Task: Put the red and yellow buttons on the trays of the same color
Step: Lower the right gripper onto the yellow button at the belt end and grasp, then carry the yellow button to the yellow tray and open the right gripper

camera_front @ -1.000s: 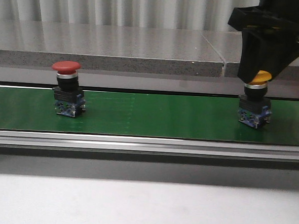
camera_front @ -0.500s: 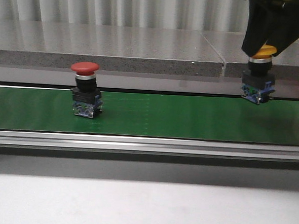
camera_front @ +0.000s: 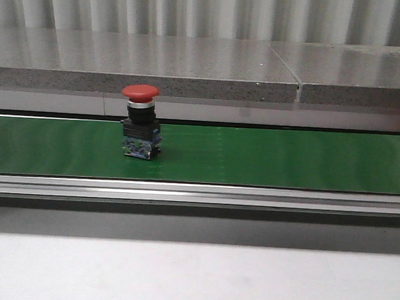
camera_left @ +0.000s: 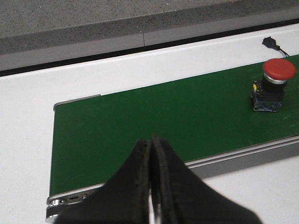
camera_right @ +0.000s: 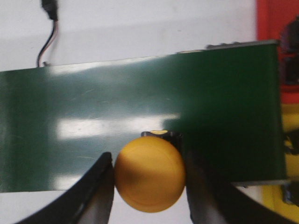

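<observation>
The right gripper is clamping the yellow button above the green belt — the red button is standing on it — while the left gripper is hanging with fingers pressed together.

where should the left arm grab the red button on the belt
Grip the red button from above, with one finger on each side of the narrow neck and black body just under its wide mushroom cap. It stands upright and alone on the green belt, so the cap would likely stop it slipping down through the fingers. The left gripper is shut and would have to open first.
</observation>
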